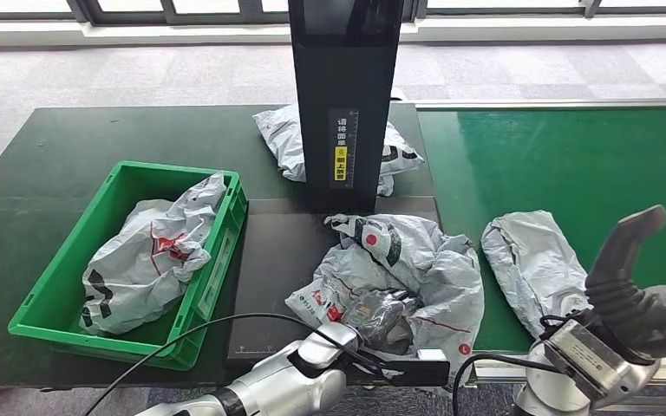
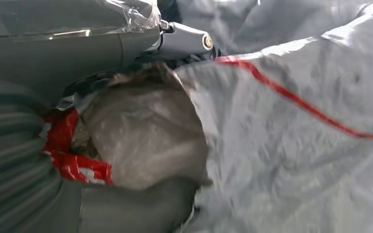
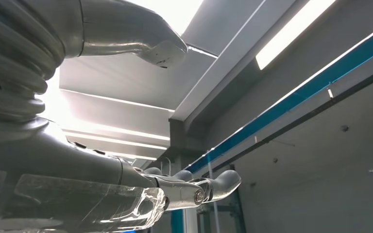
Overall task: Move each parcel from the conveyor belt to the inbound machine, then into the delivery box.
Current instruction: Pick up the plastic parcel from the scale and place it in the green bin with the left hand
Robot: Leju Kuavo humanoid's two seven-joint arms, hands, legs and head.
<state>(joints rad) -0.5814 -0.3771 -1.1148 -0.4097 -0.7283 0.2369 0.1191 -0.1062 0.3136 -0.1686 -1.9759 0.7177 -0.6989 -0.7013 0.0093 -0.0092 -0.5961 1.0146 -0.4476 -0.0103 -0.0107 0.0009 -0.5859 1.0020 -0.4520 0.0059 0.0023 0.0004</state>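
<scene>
A crumpled grey parcel [image 1: 408, 260] with red and black print lies on the black plate [image 1: 273, 260] of the inbound machine. My left hand [image 1: 380, 322] grips its near edge; in the left wrist view the bag's folds [image 2: 145, 131] are bunched between the thumb [image 2: 126, 208] and the fingers [image 2: 184, 41]. A second grey parcel [image 1: 529, 260] lies on the green conveyor belt [image 1: 572, 165] to the right. My right hand [image 1: 633, 286] is raised beside it, fingers apart and holding nothing, and faces the ceiling in its wrist view [image 3: 194, 191]. The green delivery box [image 1: 173, 169] at left holds one parcel [image 1: 152, 256].
The machine's tall black post [image 1: 344, 95] stands behind the plate. Another grey parcel [image 1: 282, 139] lies behind the post. A black cable [image 1: 182, 334] loops over the box's near corner. The dark table stretches left of the box.
</scene>
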